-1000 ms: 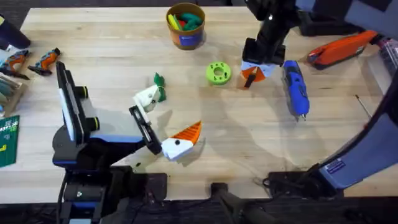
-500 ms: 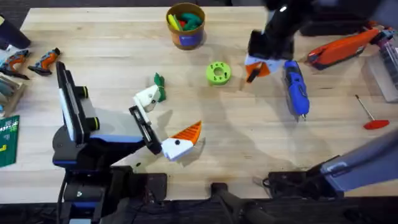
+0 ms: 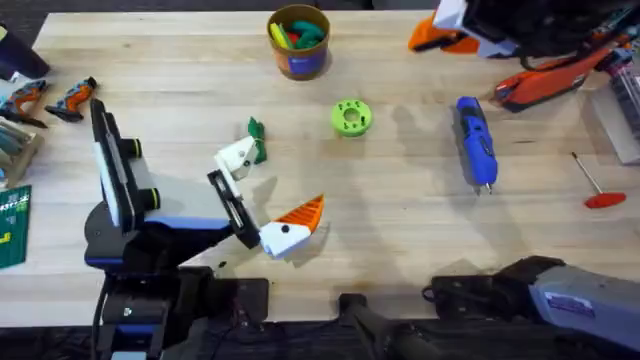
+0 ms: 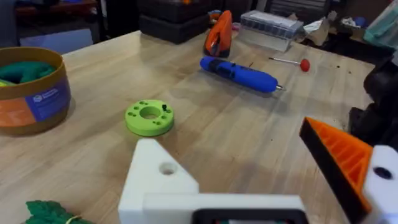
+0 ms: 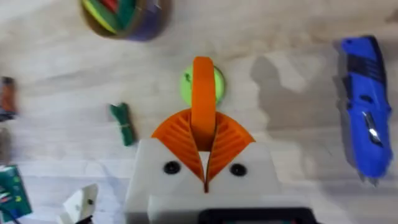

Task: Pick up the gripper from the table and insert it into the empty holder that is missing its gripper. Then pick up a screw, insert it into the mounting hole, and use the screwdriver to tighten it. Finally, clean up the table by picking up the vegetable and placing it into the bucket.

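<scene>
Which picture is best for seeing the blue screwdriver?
The overhead view: the screwdriver lies whole on the bare table, from handle to metal tip, with nothing touching it. The left wrist view shows it farther off, at a slant. The right wrist view catches it blurred at the picture's edge.

No legible text anywhere. Bucket (image 4: 28, 93) has a bluish label w/ small white logo + print, left edge of left wrist view, too blurred to read. Green card (image 3: 12, 225), lower left of overhead, white marks, unreadable.
</scene>
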